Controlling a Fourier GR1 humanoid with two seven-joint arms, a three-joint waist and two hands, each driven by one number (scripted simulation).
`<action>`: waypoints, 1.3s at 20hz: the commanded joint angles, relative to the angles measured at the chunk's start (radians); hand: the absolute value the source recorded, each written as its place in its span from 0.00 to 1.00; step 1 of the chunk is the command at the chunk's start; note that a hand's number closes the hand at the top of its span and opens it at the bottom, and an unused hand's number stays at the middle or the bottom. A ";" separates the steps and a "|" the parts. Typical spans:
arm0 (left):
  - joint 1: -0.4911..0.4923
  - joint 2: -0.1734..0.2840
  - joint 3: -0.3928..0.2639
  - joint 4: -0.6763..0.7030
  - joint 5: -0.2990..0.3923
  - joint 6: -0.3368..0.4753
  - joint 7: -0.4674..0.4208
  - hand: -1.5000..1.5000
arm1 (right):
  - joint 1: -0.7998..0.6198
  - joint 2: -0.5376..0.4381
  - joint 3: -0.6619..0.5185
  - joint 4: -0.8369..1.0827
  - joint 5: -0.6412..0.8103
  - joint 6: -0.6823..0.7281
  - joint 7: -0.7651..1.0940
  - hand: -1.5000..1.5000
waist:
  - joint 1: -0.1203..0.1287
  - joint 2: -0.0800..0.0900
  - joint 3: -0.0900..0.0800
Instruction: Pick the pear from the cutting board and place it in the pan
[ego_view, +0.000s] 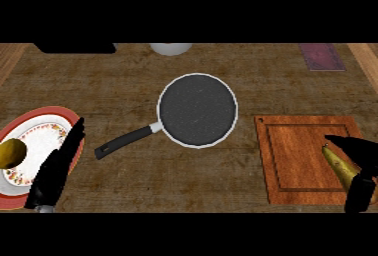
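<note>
the pear (339, 165) lies on the cutting board (299, 160) at the tabletop's (133, 80) right edge, near the front corner, with the right hand (358, 170) curled round it, thumb and fingers on either side. the pan (198, 110) sits at the tabletop's middle, nothing in it, its black handle (125, 142) pointing toward the front left. the left hand (59, 167) rests at the left front, fingers straight and held together, over a patterned plate (37, 135) that carries a yellow-brown rounded food item (11, 153). at the far edge stand a white cup (171, 48) and a purple mat (322, 56).
</note>
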 joint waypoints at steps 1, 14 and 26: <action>-0.042 0.015 0.067 0.082 0.028 -0.060 -0.040 0.50 | 0.017 -0.023 -0.032 0.097 0.067 -0.006 -0.126 0.00 | -0.001 0.001 0.000; 0.042 -0.067 0.054 0.018 -0.059 -0.053 -0.057 0.50 | 0.015 0.159 -0.076 0.097 0.148 -0.055 -0.149 1.00 | -0.001 0.000 0.000; 0.028 -0.063 0.090 0.008 -0.051 -0.034 0.006 0.50 | 0.259 0.587 -0.124 -0.106 0.288 -0.491 0.385 1.00 | -0.081 -0.022 -0.006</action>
